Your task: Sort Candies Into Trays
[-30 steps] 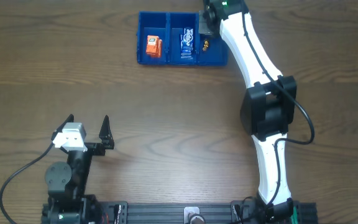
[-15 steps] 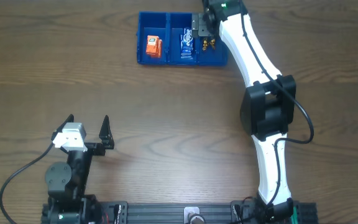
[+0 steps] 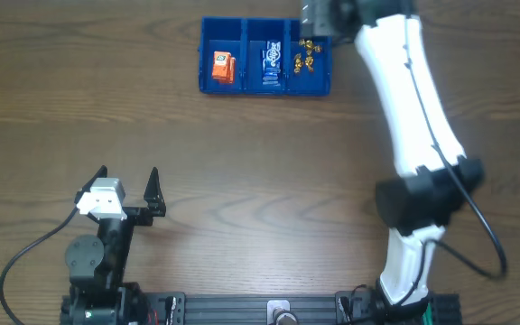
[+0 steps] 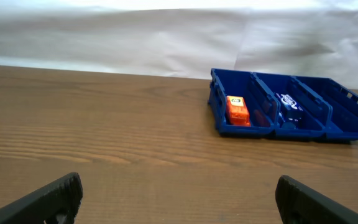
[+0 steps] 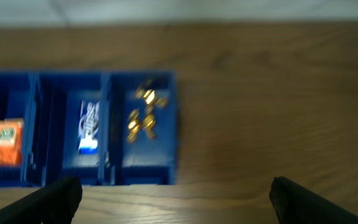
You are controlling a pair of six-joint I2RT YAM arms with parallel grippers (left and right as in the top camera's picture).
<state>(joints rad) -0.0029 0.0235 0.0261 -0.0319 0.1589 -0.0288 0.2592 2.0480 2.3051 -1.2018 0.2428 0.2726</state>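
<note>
Right gripper (image 5: 174,186), jaws wide and empty near the blue tray (image 5: 143,175) of gold candies (image 5: 143,115), should withdraw high, clear of its walls.

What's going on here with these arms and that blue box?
This robot is sorting candies into a blue tray. The tray holds an orange candy box at one end, a blue packet in the middle, gold candies at the other end. The right hand hovers open and empty by the gold-candy end. The left hand sits open near its base, away from the tray.
</note>
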